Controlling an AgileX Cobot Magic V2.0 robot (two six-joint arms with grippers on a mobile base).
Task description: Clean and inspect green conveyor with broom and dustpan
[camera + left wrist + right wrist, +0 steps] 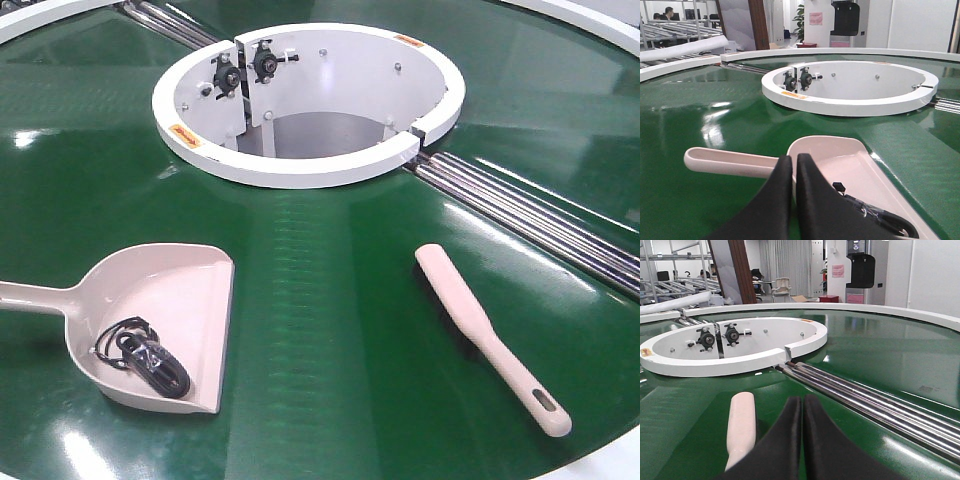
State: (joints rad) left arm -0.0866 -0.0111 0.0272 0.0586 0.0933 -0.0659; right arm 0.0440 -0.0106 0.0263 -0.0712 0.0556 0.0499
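dustpan (175,300) on green conveyor (330,330), black cable bundle (145,357) inside; both jaws together.

Glossy green belt, matt plastic tools

The conveyor (330,330) shines, mirror-smooth; its rollers (875,400) are polished steel. Dustpan (170,300) and broom (490,340) look like smooth beige plastic, perhaps slightly matt.

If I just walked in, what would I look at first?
Probably the big white ring in the middle of the shiny green conveyor. Next, the dustpan at the front left with a tangled black cable lying inside it. The broom lies flat at the front right, near the steel rollers.
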